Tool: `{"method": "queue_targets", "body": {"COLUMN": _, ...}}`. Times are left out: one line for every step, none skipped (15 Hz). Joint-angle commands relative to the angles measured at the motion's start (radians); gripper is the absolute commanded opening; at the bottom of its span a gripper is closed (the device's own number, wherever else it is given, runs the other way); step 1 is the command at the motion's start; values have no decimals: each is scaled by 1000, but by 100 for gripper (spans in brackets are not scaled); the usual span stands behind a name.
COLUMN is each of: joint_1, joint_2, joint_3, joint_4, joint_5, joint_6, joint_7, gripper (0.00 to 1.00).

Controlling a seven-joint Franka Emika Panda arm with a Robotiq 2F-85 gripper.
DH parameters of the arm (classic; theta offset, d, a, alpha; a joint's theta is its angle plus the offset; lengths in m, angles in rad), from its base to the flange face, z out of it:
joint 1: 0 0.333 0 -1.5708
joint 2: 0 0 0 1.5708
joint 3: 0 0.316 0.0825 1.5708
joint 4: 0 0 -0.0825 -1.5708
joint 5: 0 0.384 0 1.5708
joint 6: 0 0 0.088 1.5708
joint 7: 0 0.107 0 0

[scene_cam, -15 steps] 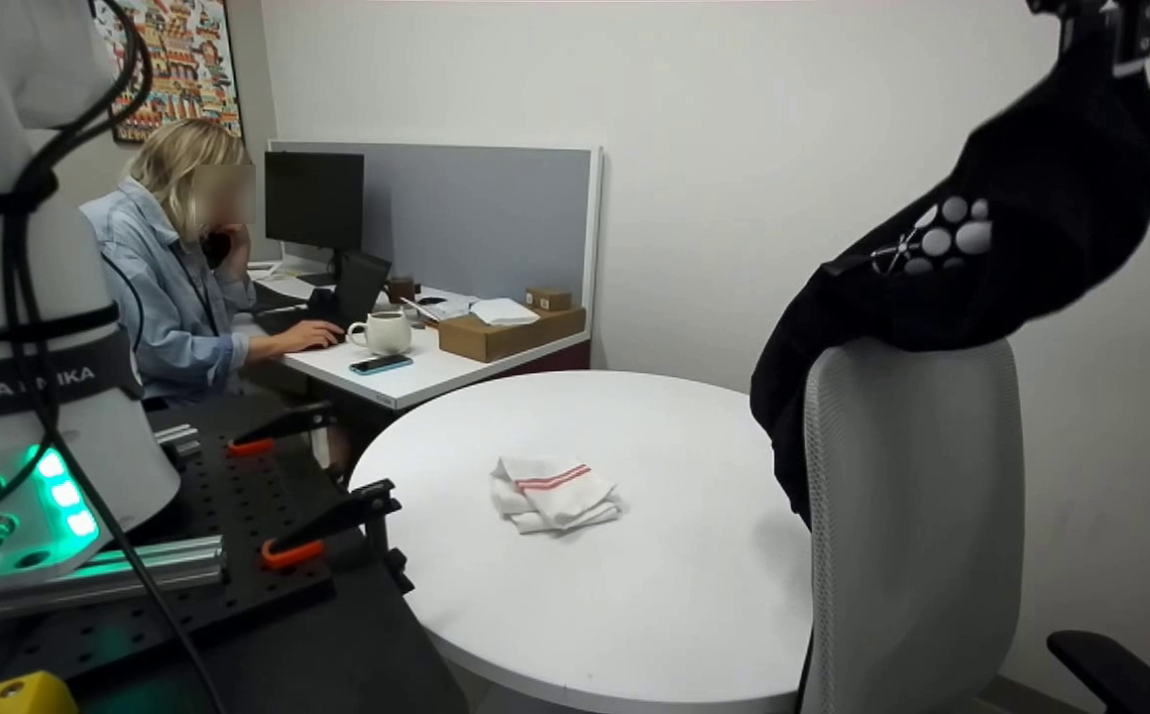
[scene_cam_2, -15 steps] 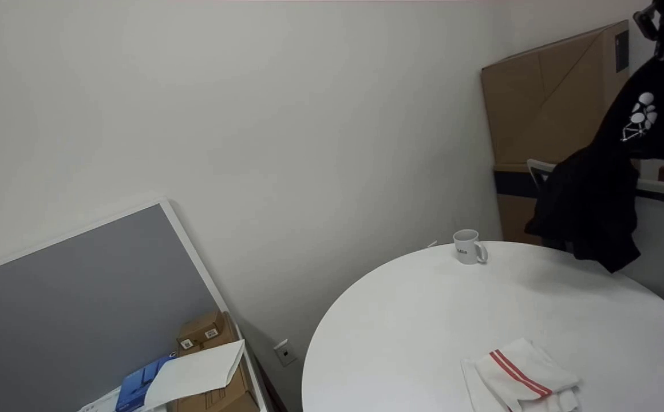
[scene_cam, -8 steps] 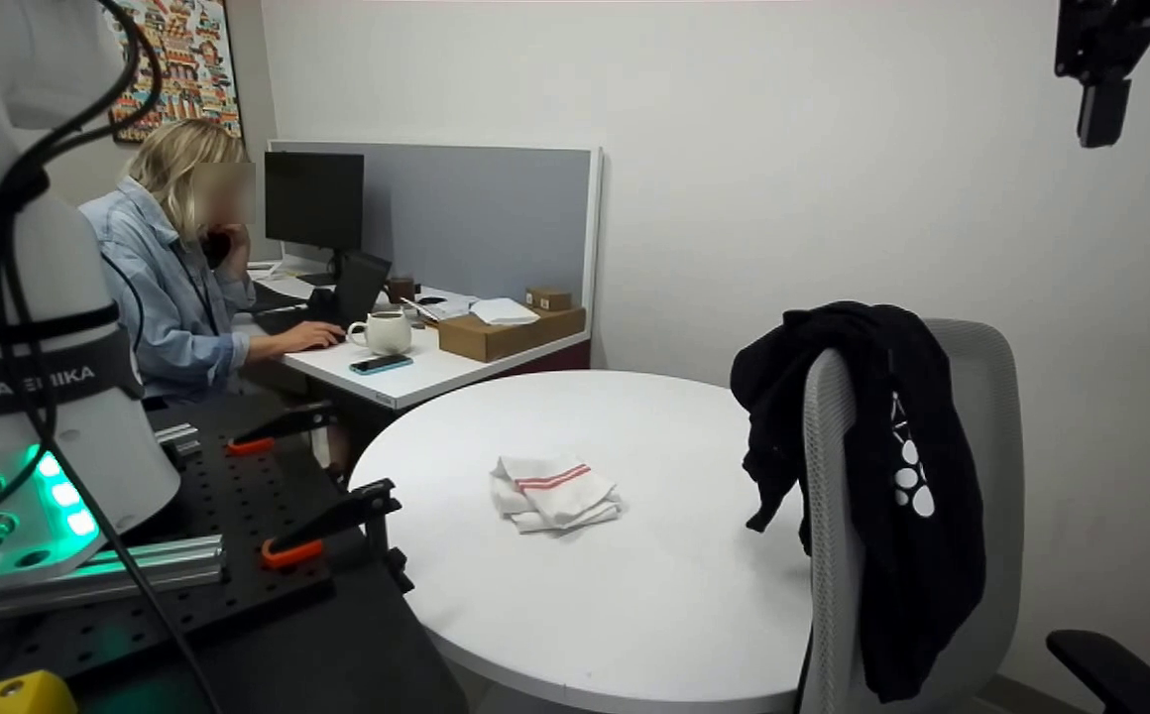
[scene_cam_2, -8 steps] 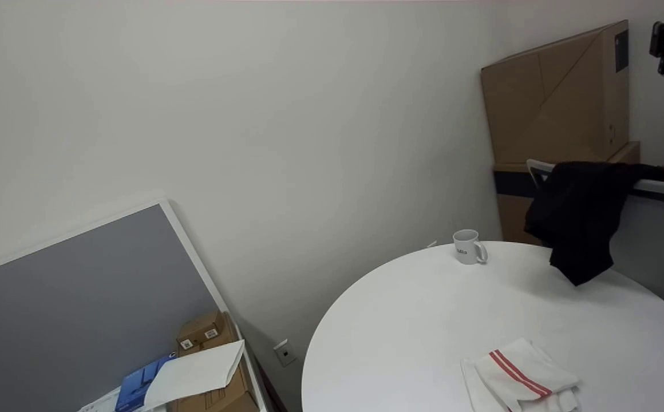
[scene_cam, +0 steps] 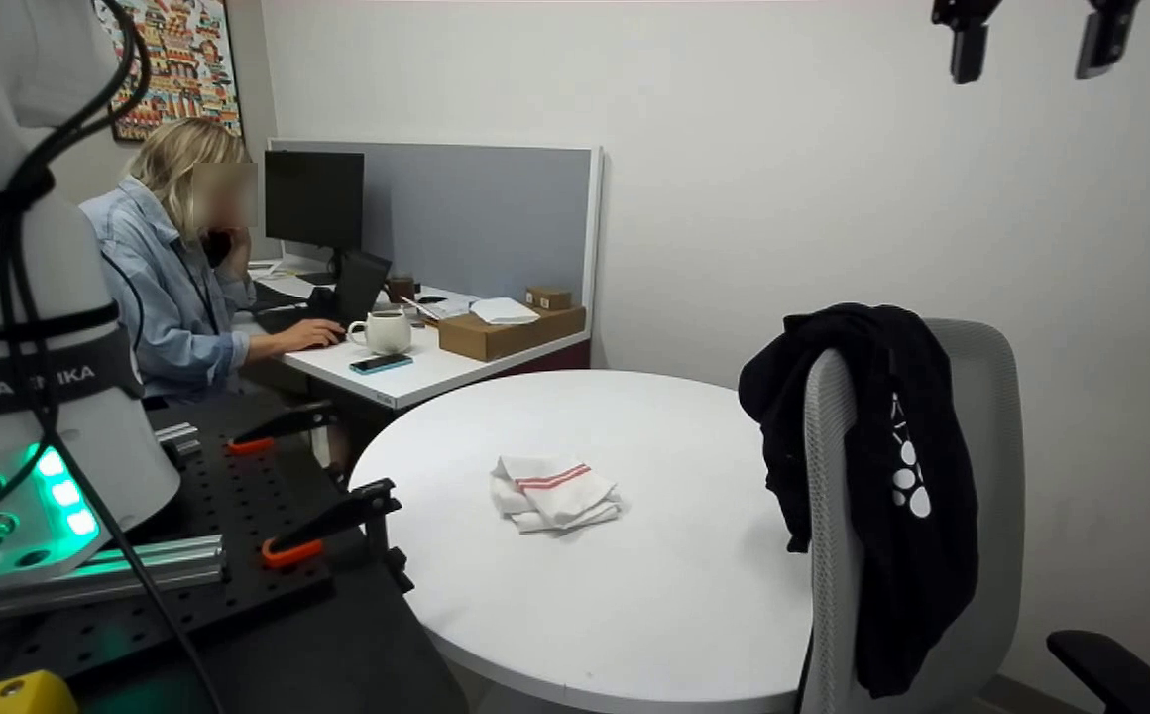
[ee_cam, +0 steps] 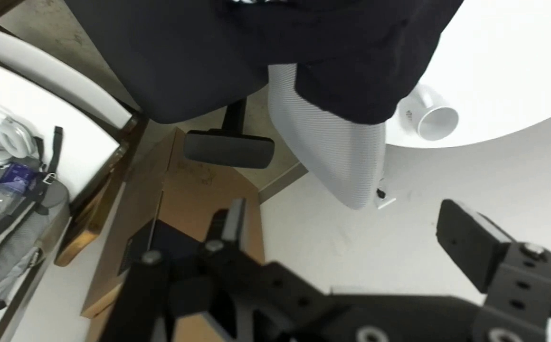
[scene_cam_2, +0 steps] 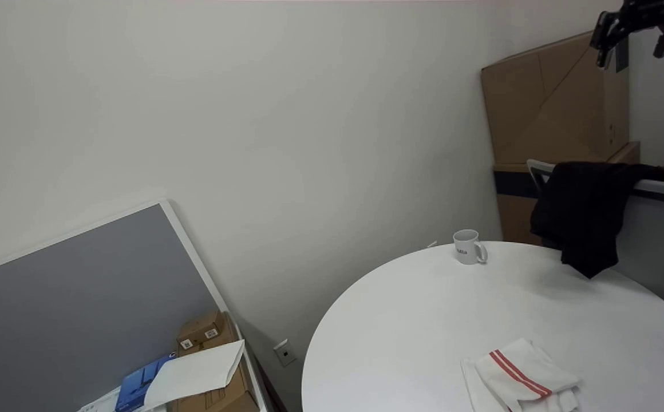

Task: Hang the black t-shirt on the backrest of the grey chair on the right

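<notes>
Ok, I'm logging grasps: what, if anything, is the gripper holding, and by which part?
Nothing: the gripper is open, clear of the black t-shirt, which is draped over the grey chair backrest.

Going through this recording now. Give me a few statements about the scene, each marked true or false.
1. The black t-shirt drapes over the grey chair's backrest. True.
2. The claw is higher than the t-shirt. True.
3. The claw is shut on the t-shirt. False: it is open, apart from the t-shirt.
4. A folded cloth lies on the round table. True.
5. The cloth is blue-striped. False: it is red-striped.
</notes>
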Motion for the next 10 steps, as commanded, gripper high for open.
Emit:
{"method": "queue_targets", "body": {"joint_1": 66, "joint_2": -138, "joint_3": 21, "joint_4": -207, "joint_5": 18, "joint_6": 64, "joint_7": -27, "gripper": 100}}
{"method": "queue_targets", "body": {"joint_1": 86, "joint_2": -166, "joint_3": 27, "joint_4": -261, "joint_5": 22, "joint_6": 85, "joint_7": -28, "gripper": 100}}
{"method": "queue_targets", "body": {"joint_1": 108, "joint_2": -190, "joint_3": 31, "joint_4": -315, "joint_5": 13, "joint_6": 120, "joint_7": -23, "gripper": 100}}
{"method": "queue_targets", "body": {"joint_1": 132, "joint_2": -214, "joint_3": 37, "joint_4": -372, "joint_5": -4, "joint_6": 162, "joint_7": -18, "gripper": 100}}
{"method": "queue_targets", "body": {"joint_1": 153, "joint_2": -238, "joint_3": 44, "joint_4": -428, "joint_5": -10, "joint_6": 199, "joint_7": -27, "gripper": 100}}
{"method": "queue_targets", "body": {"joint_1": 175, "joint_2": -261, "joint_3": 51, "joint_4": -485, "joint_5": -19, "joint_6": 237, "joint_7": -32, "gripper": 100}}
{"method": "queue_targets", "body": {"joint_1": 196, "joint_2": -285, "joint_3": 59, "joint_4": -543, "joint_5": -26, "joint_6": 271, "joint_7": -47, "gripper": 100}}
{"method": "queue_targets", "body": {"joint_1": 216, "joint_2": -309, "joint_3": 66, "joint_4": -602, "joint_5": -34, "joint_6": 306, "joint_7": -54, "gripper": 100}}
{"method": "queue_targets", "body": {"joint_1": 237, "joint_2": -330, "joint_3": 76, "joint_4": -654, "joint_5": -36, "joint_6": 327, "joint_7": -72, "gripper": 100}}
{"method": "queue_targets", "body": {"joint_1": 256, "joint_2": -346, "joint_3": 84, "joint_4": -699, "joint_5": -36, "joint_6": 345, "joint_7": -83, "gripper": 100}}
